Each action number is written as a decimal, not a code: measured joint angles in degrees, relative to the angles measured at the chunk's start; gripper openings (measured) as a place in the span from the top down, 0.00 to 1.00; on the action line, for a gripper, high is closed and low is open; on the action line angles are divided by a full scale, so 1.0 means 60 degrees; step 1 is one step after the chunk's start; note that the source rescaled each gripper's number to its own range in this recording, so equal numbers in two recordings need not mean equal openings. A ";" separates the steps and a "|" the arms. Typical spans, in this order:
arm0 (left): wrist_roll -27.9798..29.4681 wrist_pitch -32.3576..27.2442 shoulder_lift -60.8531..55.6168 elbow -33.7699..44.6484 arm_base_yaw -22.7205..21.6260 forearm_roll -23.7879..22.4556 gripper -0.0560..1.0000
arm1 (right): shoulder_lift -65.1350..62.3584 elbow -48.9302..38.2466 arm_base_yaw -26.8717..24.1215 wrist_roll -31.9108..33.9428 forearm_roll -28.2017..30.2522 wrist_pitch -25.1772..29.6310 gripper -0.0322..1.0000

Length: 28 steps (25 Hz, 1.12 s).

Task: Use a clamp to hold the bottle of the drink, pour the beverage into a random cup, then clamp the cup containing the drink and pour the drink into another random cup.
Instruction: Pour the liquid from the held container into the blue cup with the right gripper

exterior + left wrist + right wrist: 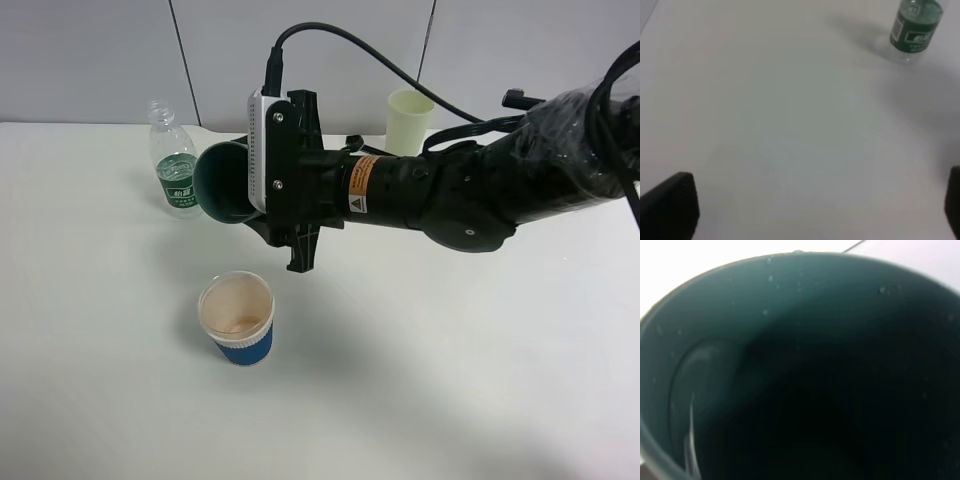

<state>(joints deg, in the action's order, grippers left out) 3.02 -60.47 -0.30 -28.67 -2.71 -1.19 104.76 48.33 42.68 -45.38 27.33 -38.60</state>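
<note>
My right gripper (243,196) is clamped on the teal tumbler (222,182), which is tipped on its side with its mouth toward the water bottle (176,170). The blue-sleeved paper cup (238,320) stands on the worktop (120,400) nearby. My left gripper (812,207) hangs wide apart, empty.

Overhead and low left-wrist views share the bottle (176,172); right wrist peers inside the tumbler (790,315).

The black right arm (480,190) bears an orange warning label (362,186), a silver screwed camera box (262,150) and black cables (380,55); the left gripper (820,197) has black fingers (670,205).
</note>
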 joint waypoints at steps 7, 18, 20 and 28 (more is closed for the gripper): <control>0.0000 0.0000 0.0000 0.0000 0.0000 0.0000 0.00 | 0.0000 0.0007 0.0158 -0.0970 0.0008 0.0082 0.97; 0.0000 0.0000 0.0000 0.0000 0.0000 0.0000 0.00 | 0.0000 0.0007 0.0358 -0.2097 0.0008 0.0217 0.97; 0.0000 0.0000 0.0000 0.0000 0.0000 0.0000 0.00 | 0.0000 0.0007 0.0365 -0.2299 0.0008 0.0217 0.97; 0.0000 0.0000 0.0000 0.0000 0.0000 0.0000 0.00 | 0.0000 0.0007 0.0365 -0.3208 -0.0002 0.0217 0.97</control>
<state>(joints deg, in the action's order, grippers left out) 3.02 -60.47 -0.30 -28.67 -2.71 -1.19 104.76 48.38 44.87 -64.63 27.31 -37.30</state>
